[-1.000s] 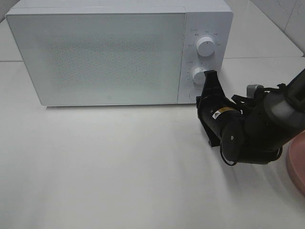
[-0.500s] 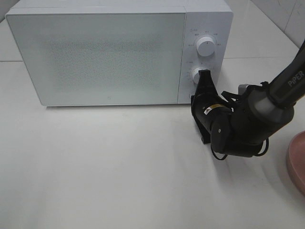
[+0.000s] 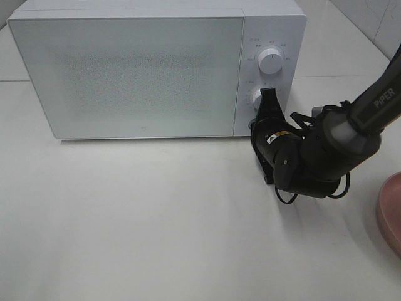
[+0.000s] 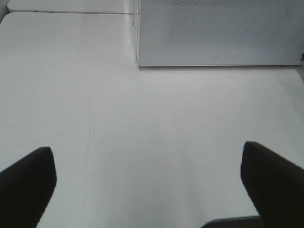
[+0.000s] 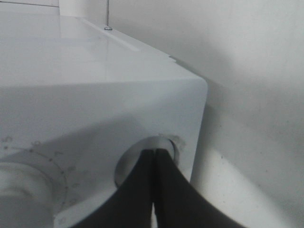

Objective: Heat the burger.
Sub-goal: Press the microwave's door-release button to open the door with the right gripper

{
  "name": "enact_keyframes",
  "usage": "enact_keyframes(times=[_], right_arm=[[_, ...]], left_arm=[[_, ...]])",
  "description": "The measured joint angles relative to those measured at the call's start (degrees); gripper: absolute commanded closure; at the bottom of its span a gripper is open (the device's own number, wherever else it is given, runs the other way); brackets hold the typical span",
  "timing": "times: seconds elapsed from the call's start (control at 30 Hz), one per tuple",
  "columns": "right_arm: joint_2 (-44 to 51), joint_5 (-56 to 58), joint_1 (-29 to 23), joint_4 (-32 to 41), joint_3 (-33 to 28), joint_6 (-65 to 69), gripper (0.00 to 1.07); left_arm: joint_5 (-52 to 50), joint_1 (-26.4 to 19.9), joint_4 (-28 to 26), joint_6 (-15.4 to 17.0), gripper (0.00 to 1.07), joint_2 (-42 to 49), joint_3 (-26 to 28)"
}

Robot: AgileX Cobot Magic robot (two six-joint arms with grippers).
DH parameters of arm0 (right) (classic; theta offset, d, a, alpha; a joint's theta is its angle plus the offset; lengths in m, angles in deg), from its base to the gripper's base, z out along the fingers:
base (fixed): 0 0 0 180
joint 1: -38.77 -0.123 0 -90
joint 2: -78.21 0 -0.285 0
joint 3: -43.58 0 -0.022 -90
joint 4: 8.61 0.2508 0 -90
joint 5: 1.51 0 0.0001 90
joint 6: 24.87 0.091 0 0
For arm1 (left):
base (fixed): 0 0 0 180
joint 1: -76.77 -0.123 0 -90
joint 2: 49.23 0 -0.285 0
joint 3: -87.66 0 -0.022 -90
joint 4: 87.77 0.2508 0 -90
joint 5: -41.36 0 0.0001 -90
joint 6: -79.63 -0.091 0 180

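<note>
Tips of my right gripper (image 5: 153, 151), pinched closed and empty, press the microwave (image 3: 125, 69) round button (image 5: 129, 165), likely to pop its door; left gripper (image 4: 149, 183) gapes idle.

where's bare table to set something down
Free: white tabletop in front of the white box microwave, left of the black right fingers. Crowded: the knob panel where those fingers sit, and by the round pink plate, far right.

Kitchen-ish setup: white microwave (image 3: 156, 69) on white tabletop (image 3: 156, 219) w/ tiled wall (image 3: 376, 19) behind.
</note>
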Motion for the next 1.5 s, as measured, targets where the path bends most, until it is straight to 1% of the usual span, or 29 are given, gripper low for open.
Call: enact_keyframes(times=[0.43,0.67,0.83,1.23,1.5], right_arm=[[-0.23,0.52,0.00,1.55,2.35,-0.23,1.07],[-2.01,0.52,-0.97,6.13,5.16,-1.78,1.07],[-2.06,0.52,-1.09,6.65,5.33,-2.23,1.07],[-1.72,1.20,-1.09,6.76,5.21,-2.23,1.07],[1.26,5.73,0.29,3.44,3.50,-2.75,1.07]], left_arm=[[0.00,0.00,0.00,0.00,0.09,0.00,0.00],[0.00,0.00,0.00,-0.06,0.09,0.00,0.00],[0.00,0.00,0.00,-0.06,0.09,0.00,0.00],[0.00,0.00,0.00,-0.06,0.09,0.00,0.00],[0.00,0.00,0.00,-0.06,0.09,0.00,0.00]])
